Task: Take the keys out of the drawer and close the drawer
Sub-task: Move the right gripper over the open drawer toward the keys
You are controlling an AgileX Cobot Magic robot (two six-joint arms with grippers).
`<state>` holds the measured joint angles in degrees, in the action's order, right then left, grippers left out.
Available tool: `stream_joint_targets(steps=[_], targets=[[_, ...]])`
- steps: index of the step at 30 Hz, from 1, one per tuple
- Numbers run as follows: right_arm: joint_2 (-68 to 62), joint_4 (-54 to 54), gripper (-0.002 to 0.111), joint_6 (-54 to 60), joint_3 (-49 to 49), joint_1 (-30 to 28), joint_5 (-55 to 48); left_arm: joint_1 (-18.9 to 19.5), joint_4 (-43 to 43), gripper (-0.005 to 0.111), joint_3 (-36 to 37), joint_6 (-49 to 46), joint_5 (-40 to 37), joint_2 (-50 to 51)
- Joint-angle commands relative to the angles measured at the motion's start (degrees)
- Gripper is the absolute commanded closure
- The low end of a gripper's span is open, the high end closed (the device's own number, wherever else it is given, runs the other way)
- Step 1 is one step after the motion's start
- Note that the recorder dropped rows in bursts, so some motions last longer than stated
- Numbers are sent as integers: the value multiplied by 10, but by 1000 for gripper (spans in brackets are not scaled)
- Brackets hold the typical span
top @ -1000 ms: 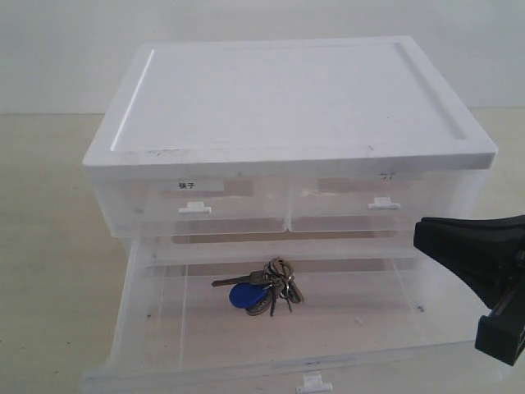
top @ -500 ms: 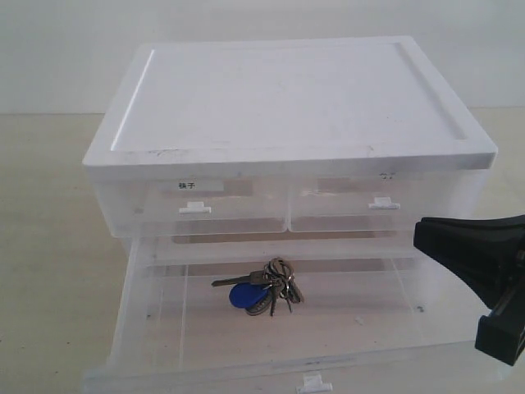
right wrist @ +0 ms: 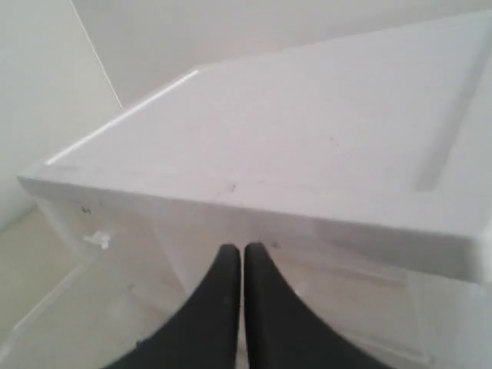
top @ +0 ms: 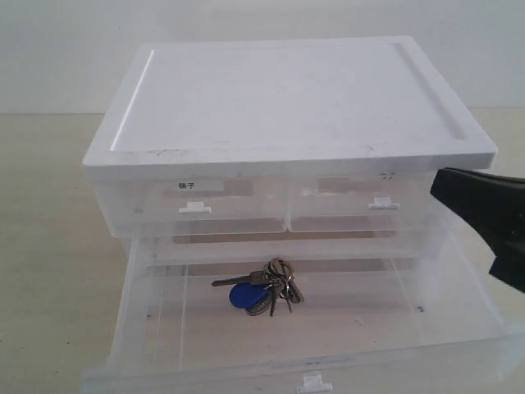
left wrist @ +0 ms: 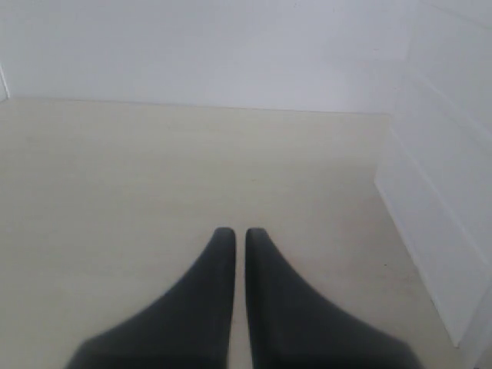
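The keys (top: 267, 286), grey metal with a round blue fob (top: 242, 296), lie on the floor of the drawer (top: 164, 328), a little behind its middle. This wide translucent drawer is pulled far out, and its white tab handle (top: 314, 382) sits at the front edge. My right gripper (top: 439, 187) is shut and empty, hovering off the cabinet's right front corner above the drawer's right wall. The right wrist view has its fingertips (right wrist: 234, 248) together in front of the cabinet's front. My left gripper (left wrist: 234, 231) is shut over bare tabletop, out of the exterior view.
The white-topped cabinet (top: 287, 98) holds two half-width labelled drawers (top: 194, 197) (top: 381, 195), both shut, above the open one. Its lid (right wrist: 307, 131) fills the right wrist view. In the left wrist view its side wall (left wrist: 446, 192) stands beside pale tabletop (left wrist: 154, 169).
My right gripper has risen and drawn back to the right, from beside the drawer's right wall up to the level of the top drawers. The keys and the drawer have not moved.
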<state>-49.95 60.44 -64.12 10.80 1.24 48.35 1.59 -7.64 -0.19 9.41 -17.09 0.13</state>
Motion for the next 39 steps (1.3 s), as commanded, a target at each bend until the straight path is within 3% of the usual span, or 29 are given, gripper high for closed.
stream_joint_targets(steps=[1,5,8,15,21,25,28,30,35,39], targets=[[0,-28,108,-49,-3,-1,16,1,6,102,2,-3,-1,-1],[0,-15,108,-59,-1,-1,73,1,6,102,2,-3,-1,-1],[0,67,108,-100,34,-1,133,1,6,102,2,-3,-1,-1],[1,344,108,-330,181,-1,37,1,6,102,2,-3,-1,-1],[1,395,108,-343,265,15,61,1,6,102,2,-5,-1,-1],[14,395,108,-356,290,68,10,1,6,102,2,-5,-1,-1],[21,395,108,-230,293,129,-2,1,6,102,2,-5,-1,-1],[31,395,108,-181,293,177,-54,1,6,102,2,-5,-1,-1],[43,395,108,-198,293,295,-412,1,6,102,2,-5,-1,-1],[29,395,108,-176,289,351,-612,1,6,102,2,-5,-1,-1]])
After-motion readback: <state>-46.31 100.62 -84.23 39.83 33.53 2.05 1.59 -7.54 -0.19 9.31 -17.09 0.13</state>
